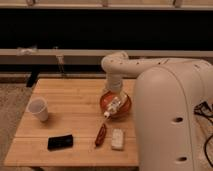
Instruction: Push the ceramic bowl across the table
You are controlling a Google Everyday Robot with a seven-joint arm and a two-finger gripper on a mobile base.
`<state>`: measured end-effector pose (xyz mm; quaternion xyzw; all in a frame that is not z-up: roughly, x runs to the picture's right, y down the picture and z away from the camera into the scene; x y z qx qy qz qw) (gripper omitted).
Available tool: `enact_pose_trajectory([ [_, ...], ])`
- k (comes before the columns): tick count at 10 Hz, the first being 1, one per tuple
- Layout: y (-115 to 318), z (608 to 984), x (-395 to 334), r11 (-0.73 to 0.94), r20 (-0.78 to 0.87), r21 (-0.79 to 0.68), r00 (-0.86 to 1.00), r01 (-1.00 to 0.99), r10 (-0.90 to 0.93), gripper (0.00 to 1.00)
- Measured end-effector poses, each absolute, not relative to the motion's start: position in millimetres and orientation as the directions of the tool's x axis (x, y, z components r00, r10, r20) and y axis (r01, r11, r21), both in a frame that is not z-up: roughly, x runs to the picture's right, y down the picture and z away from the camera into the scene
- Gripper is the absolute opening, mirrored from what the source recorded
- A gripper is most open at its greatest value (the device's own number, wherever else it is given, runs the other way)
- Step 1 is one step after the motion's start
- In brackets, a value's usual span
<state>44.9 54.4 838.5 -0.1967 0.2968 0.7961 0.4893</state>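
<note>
The orange-red ceramic bowl sits on the light-wood table, right of its middle. My white arm reaches from the right and bends down over the bowl. The gripper hangs above the bowl's middle. The arm hides part of the bowl.
A white paper cup stands at the table's left. A black flat object lies near the front left edge. A slim dark-red object and a small white block lie in front of the bowl. A dark wall with rails runs behind.
</note>
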Motion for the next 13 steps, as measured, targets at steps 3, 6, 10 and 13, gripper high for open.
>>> enact_pose_trajectory([
  [3,54,839,45,-0.345,-0.604,0.280,-0.444,-0.896,0.662,0.80],
  [6,53,839,44,-0.345,-0.603,0.279,-0.443,-0.896,0.664,0.80],
  [10,38,861,18,-0.300,-0.631,0.220,-0.370,-0.928,0.682,0.80],
  [13,33,892,-23,-0.252,-0.668,0.156,-0.290,-0.955,0.686,0.80],
])
